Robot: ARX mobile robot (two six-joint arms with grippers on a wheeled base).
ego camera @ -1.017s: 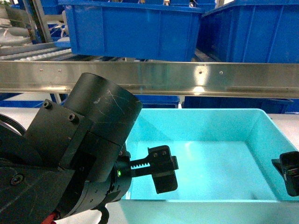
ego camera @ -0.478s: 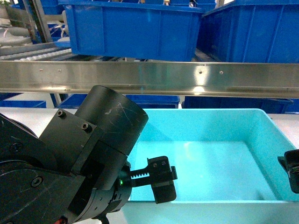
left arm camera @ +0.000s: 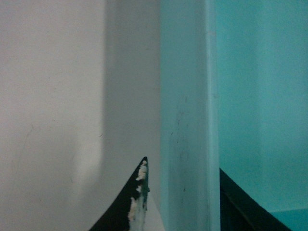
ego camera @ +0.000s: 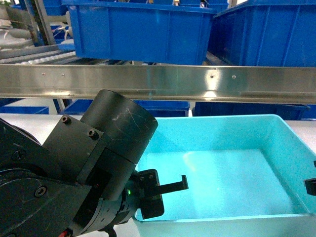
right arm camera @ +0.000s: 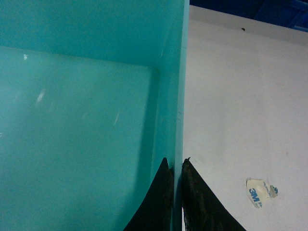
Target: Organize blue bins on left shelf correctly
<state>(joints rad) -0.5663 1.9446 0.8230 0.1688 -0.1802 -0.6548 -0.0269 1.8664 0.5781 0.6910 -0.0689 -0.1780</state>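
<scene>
1. The light turquoise, shallow rectangular plastic bin (ego camera: 232,173) sits on the pale grey tabletop (right arm camera: 240,96), just in front of the shiny steel shelf rail (ego camera: 158,81).
2. Deep royal-blue ribbed crates (ego camera: 140,32) stand on that rail, above and behind the bin.
3. The left gripper (left arm camera: 183,202) straddles the bin's left wall, jaws set apart with one inside and one outside.
4. The right gripper (right arm camera: 175,197) has its jaws pinched onto the bin's right wall.
5. A small 3M sticker (right arm camera: 259,192) lies on the tabletop right of the bin.
</scene>
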